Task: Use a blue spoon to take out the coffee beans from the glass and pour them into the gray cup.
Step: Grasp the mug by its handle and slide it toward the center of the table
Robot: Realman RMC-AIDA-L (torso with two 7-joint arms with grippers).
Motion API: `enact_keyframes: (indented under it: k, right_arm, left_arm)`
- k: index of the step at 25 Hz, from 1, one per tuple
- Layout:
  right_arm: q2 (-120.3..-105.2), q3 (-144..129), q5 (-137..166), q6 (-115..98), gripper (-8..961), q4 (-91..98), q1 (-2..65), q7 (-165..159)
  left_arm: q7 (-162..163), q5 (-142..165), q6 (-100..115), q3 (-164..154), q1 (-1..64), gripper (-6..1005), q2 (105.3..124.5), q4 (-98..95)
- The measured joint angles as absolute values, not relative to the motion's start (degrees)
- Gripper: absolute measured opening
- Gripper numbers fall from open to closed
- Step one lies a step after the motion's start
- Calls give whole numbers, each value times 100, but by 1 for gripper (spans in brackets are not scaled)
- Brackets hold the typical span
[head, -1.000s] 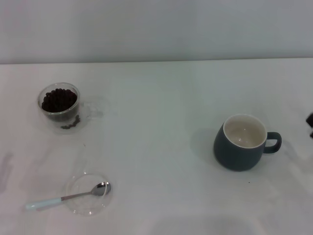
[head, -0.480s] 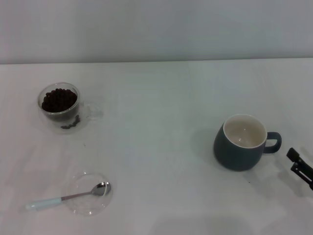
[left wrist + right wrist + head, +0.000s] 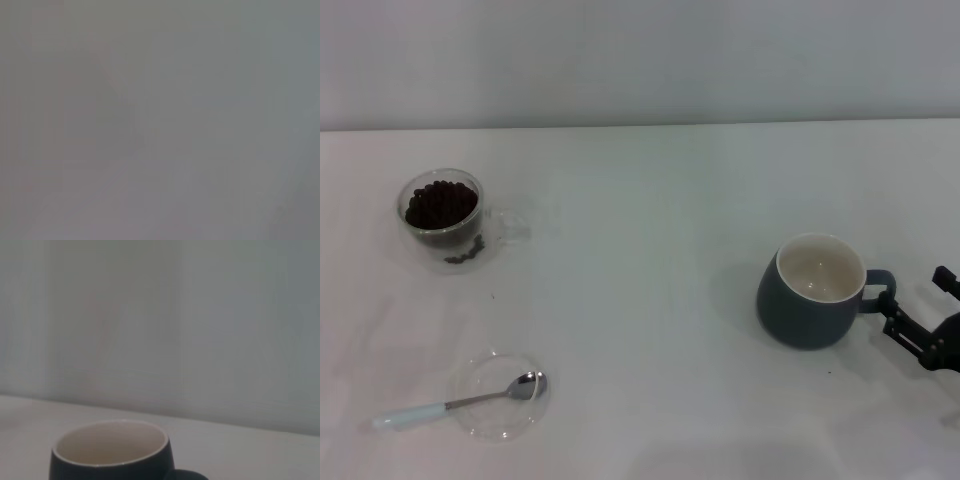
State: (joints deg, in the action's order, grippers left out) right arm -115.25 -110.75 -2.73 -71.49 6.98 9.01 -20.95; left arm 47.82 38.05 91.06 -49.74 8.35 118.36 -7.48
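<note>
My right claw [image 3: 918,305] sits spread wide beside the handle of the gray cup [image 3: 812,291], on the white surface [image 3: 650,300]. Only my head view shows that claw; my right wrist view shows the cup's cream-white inside [image 3: 111,450]. My left wrist view is blank gray. Far left, the glass [image 3: 442,216] holds dark coffee beans [image 3: 440,204]. The blue spoon [image 3: 455,402] rests in a clear dish [image 3: 501,395].

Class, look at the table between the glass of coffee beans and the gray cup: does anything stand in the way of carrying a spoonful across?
Nothing visible does. The glass of coffee beans and the gray cup have only bare table between them. The blue spoon lies in a clear dish, nearer the robot, off that line.
</note>
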Motion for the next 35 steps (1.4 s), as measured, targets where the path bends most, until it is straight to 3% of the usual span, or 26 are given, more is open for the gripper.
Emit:
enact_keyframes:
  k: [18,26,35]
  right_arm:
    - [-11531,-11061,-329,-6758,764,969,976,-1837]
    - [-11532,-11101,-300,-6677,563,1044,1032,-1837]
    - [-11540,-11156,-281,-6482,505,1117,1124,-1836]
  left_arm:
    - [4757,3711,9097,-4974,954,638,11855,-774]
    - [4552,3640,9090,-4965,1065,638,11859,-744]
    - [4534,3637,8957,-4965,1149,637,11862,-762]
